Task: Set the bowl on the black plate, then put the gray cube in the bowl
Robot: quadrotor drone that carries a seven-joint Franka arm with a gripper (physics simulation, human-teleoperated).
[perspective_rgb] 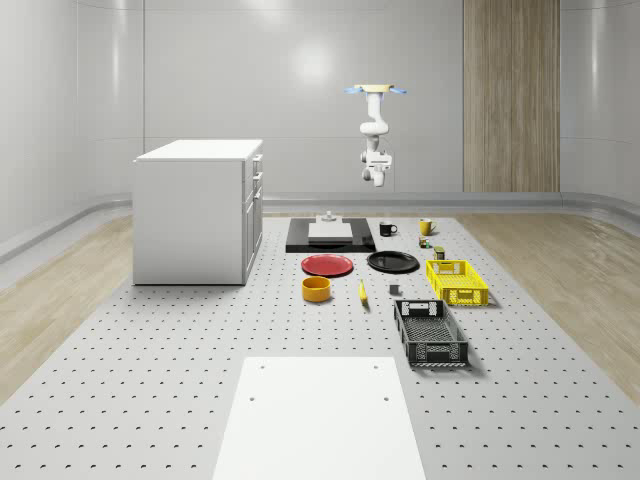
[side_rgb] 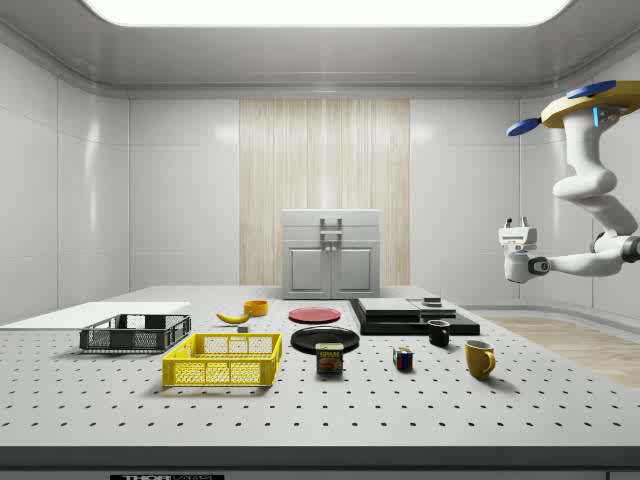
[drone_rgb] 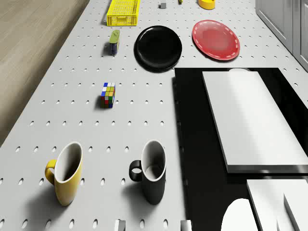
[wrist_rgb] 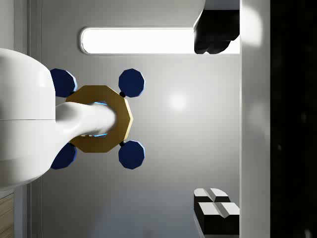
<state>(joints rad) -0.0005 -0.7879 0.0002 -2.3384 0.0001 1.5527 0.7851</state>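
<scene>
At the far edge of the tabletop, upper centre of the whole-scene view, the drone hovers well above the surface with the arm hanging below it; the end effector sits high over the black slab end. Its fingers are wide apart. Open air all round the arm; the white cabinet stands well apart toward the whole-scene view's left.

The bowl, yellow-orange, lies on the tabletop nearer the camera, well apart from and far below the end effector. The black plate lies bare, just beside the red plate, between bowl and slab. The gray cube sits near the yellow basket, beside a banana.

Below the drone: black mug, yellow mug, Rubik's cube, a can. The black crate lies lower right of the whole-scene view.
</scene>
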